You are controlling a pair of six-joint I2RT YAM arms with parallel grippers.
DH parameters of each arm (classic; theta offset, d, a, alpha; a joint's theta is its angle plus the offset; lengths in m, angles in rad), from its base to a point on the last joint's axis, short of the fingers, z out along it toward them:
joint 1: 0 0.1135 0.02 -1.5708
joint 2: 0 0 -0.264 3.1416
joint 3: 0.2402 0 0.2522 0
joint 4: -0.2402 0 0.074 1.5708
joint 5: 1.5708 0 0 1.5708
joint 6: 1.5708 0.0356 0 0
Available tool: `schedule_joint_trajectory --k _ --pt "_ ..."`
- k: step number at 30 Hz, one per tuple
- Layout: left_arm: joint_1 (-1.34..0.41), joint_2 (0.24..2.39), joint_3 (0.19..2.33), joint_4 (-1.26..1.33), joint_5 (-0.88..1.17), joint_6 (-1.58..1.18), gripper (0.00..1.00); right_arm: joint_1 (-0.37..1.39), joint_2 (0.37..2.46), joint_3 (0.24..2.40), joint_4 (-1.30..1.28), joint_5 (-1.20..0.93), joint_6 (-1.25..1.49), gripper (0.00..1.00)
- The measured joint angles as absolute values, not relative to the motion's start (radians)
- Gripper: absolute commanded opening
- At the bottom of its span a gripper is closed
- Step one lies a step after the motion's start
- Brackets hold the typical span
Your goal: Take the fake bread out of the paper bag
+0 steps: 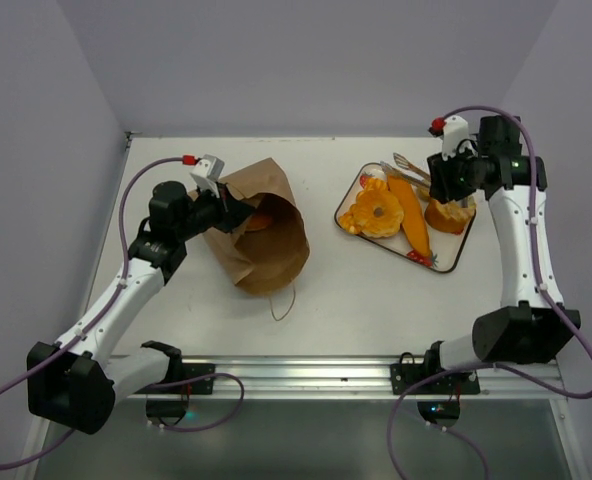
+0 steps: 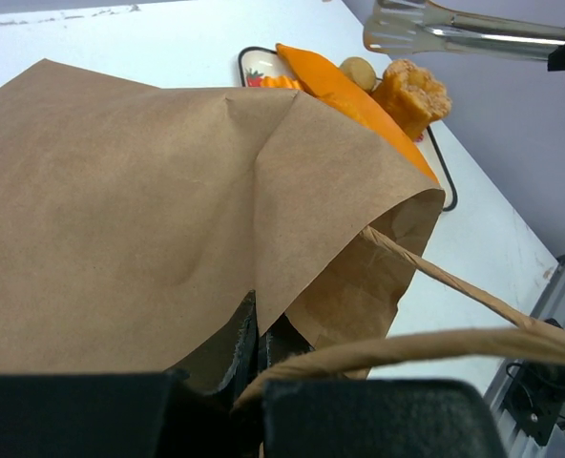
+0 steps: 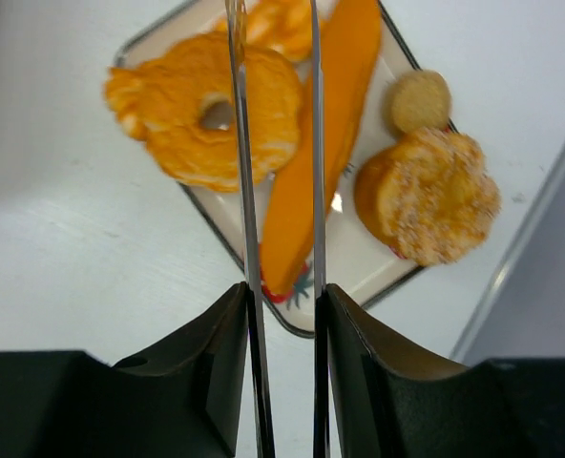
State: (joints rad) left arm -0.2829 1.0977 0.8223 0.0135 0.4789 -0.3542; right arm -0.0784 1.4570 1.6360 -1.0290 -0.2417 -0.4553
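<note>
The brown paper bag (image 1: 266, 240) lies on its side, left of centre, mouth toward the tray. An orange bread piece (image 1: 261, 222) shows inside its mouth. My left gripper (image 1: 226, 210) is shut on the bag's upper edge (image 2: 263, 315); a string handle (image 2: 435, 277) crosses in front. My right gripper (image 1: 446, 180) holds metal tongs (image 3: 249, 191) above the strawberry-print tray (image 1: 446, 248). On the tray lie a ring loaf (image 3: 206, 114), a long baguette (image 3: 325, 143), a small round roll (image 3: 421, 100) and a knobbly round piece (image 3: 426, 196).
The tongs' tips (image 2: 454, 29) hang over the tray in the left wrist view. A loose handle loop (image 1: 283, 303) trails from the bag toward the table's near edge. A metal rail (image 1: 306, 372) runs along the near edge.
</note>
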Motion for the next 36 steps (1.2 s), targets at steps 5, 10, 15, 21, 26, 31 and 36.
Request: schedule_joint_trajectory --k 5,10,15,21,26,31,36 --pt "-0.283 1.098 0.825 0.011 0.509 -0.352 0.00 0.010 1.322 1.557 -1.056 -0.459 -0.492 0.39" --pt "-0.282 1.108 0.847 0.009 0.520 -0.368 0.00 0.134 1.180 1.438 -1.095 -0.628 -0.540 0.39" --pt "-0.282 1.158 0.884 0.017 0.529 -0.422 0.00 0.182 1.103 1.401 -1.122 -0.696 -0.620 0.39" --pt "-0.282 1.208 0.923 0.020 0.533 -0.482 0.00 0.238 1.056 1.374 -1.127 -0.696 -0.709 0.39" --pt "-0.282 1.210 0.929 0.020 0.530 -0.509 0.01 0.250 1.034 1.362 -1.105 -0.672 -0.729 0.39" --pt "-0.283 1.225 0.932 0.021 0.533 -0.541 0.01 0.333 1.034 1.358 -1.073 -0.620 -0.728 0.39" --pt "-0.284 1.242 0.945 0.021 0.536 -0.565 0.01 0.570 1.056 1.343 -1.004 -0.406 -0.692 0.40"
